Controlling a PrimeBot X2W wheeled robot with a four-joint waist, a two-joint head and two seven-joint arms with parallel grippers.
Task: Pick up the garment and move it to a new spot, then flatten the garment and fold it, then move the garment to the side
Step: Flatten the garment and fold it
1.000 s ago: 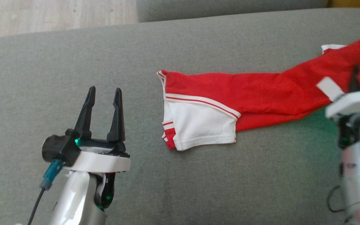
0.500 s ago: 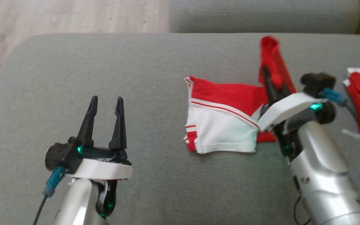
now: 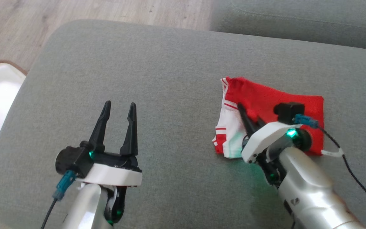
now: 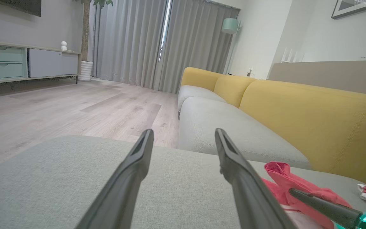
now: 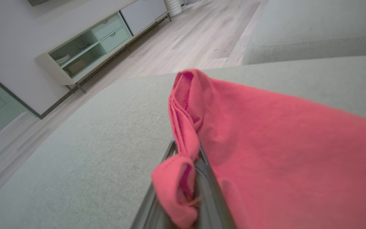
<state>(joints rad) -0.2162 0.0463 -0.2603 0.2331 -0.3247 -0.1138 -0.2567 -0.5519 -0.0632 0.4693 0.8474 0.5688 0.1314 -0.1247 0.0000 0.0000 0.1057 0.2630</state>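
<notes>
right gripper point(image 3: 248, 114) clamped on the doubled-over red edge of the red-and-white knit garment point(image 3: 265, 95) lying on the grey fabric sofa cushion point(image 3: 170, 63): lower that edge squarely onto its white half before you release; left gripper point(image 3: 119, 106) hovers well apart, fingers spread.

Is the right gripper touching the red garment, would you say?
Touching: the right wrist view shows the garment bunched and clamped in the shut right gripper.

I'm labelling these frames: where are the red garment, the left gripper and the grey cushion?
red garment point(image 3: 265, 95), head view, red top layer.
left gripper point(image 3: 120, 103), head view, midway between fingertips.
grey cushion point(image 3: 170, 63), head view, bare fabric.
</notes>
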